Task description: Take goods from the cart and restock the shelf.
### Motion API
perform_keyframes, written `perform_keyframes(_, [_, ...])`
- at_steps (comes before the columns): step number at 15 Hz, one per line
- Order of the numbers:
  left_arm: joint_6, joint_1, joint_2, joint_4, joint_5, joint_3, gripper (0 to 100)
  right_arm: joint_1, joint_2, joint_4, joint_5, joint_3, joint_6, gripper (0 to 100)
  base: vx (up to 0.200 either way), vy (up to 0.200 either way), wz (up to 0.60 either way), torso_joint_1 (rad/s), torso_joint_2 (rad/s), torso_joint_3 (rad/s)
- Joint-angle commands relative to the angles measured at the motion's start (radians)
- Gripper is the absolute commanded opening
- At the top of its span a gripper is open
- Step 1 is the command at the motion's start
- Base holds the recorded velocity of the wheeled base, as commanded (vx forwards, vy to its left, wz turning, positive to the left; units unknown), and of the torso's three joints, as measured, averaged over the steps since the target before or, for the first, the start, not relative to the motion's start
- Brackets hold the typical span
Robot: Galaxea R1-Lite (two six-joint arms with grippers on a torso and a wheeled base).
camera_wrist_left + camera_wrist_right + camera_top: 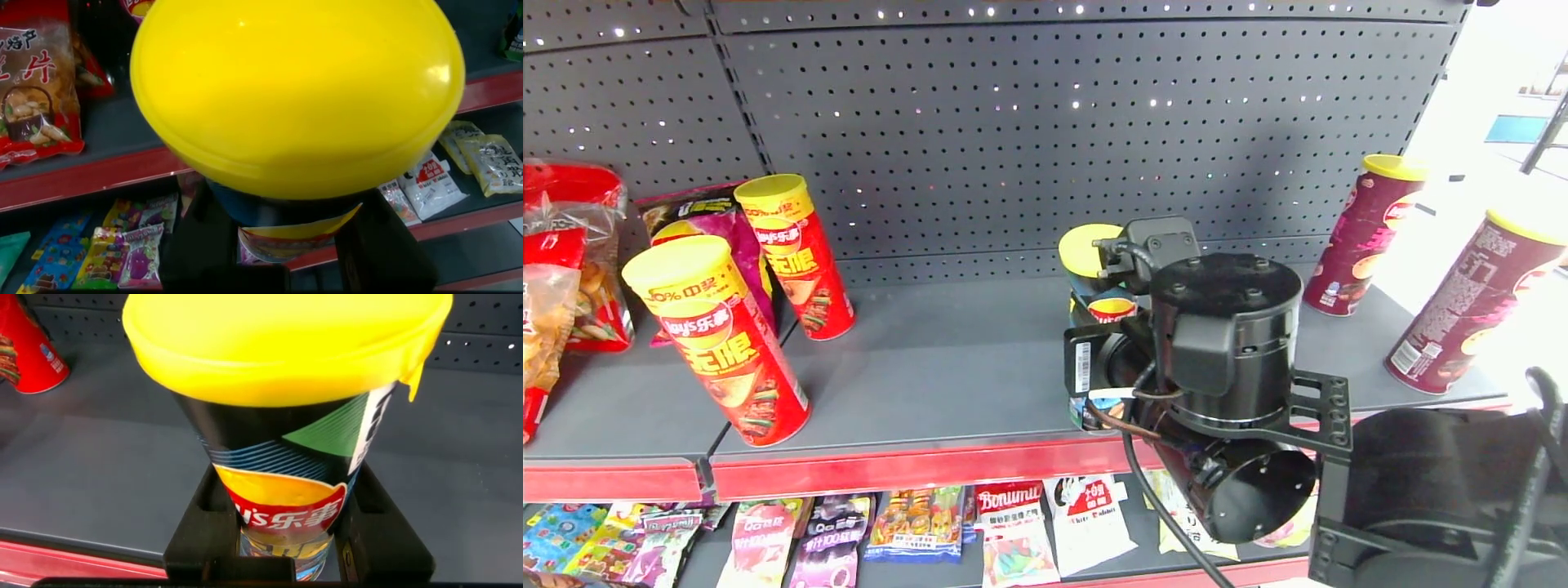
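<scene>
A dark blue chip can [1092, 273] with a yellow lid stands upright near the front edge of the grey shelf [947, 359]. My right gripper [1094, 367] is shut on its lower body. In the right wrist view the same can [286, 457] sits between the black fingers [204, 531] of that gripper [286, 543], over the shelf board; I cannot tell whether its base touches. My left gripper [286, 249] is shut on a second blue can [294, 98] with a yellow lid, held out in front of the shelves.
Two red cans [715, 335] [796, 253] and snack bags [564, 269] stand at the shelf's left. Two maroon cans [1364, 233] [1470, 302] stand at its right. Bare shelf lies between. Small snack packets [1013, 531] fill the shelf below.
</scene>
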Motion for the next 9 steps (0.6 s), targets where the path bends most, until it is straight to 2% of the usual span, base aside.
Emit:
perform_keyframes(1, [0.000,0.000,-0.001,0.000,0.000,0.002,0,-0.001,0.009,0.002,0.005,-0.001,0.002,0,0.000,0.000,0.00,0.000,0.00,0.000])
perform_keyframes(8, [0.000,0.000,-0.001,0.000,0.000,0.003,0,-0.006,0.010,0.002,0.003,0.001,0.008,0,0.000,0.000,0.00,0.000,0.00,0.000])
perform_keyframes(9, [0.000,-0.002,-0.001,0.000,0.000,0.003,0,-0.006,0.010,0.002,0.003,0.002,0.008,100,0.000,0.000,0.00,0.000,0.00,0.000])
